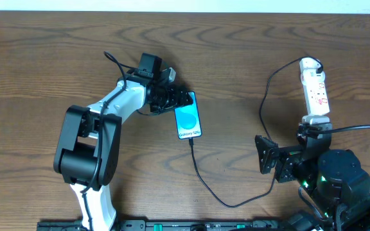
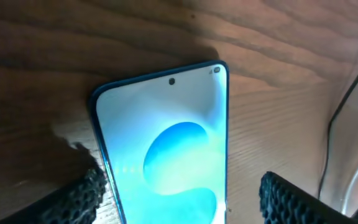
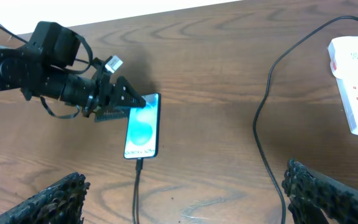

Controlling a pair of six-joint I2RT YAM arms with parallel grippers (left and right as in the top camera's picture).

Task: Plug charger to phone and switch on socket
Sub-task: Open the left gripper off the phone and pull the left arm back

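Note:
The phone (image 1: pixel 189 116) lies flat on the wooden table, its blue-teal screen up and "Galaxy S25" at its near end. My left gripper (image 1: pixel 184 100) is at its far end. In the left wrist view the left gripper (image 2: pixel 179 205) is open, with its fingers (image 2: pixel 73 199) on either side of the phone (image 2: pixel 166 124) and a gap at the right edge. The charger (image 1: pixel 201 176), a thin black cable, has its tip in the phone's near end (image 3: pixel 140 163). It loops right to the socket (image 1: pixel 316 86). My right gripper (image 3: pixel 185 205) is open over bare table, holding nothing.
The white socket (image 3: pixel 353 81) lies at the far right with a black plug at its far end. The charger cable (image 3: pixel 263 124) runs across the table between the phone and the right arm (image 1: pixel 339 179). The table's back edge meets a white wall.

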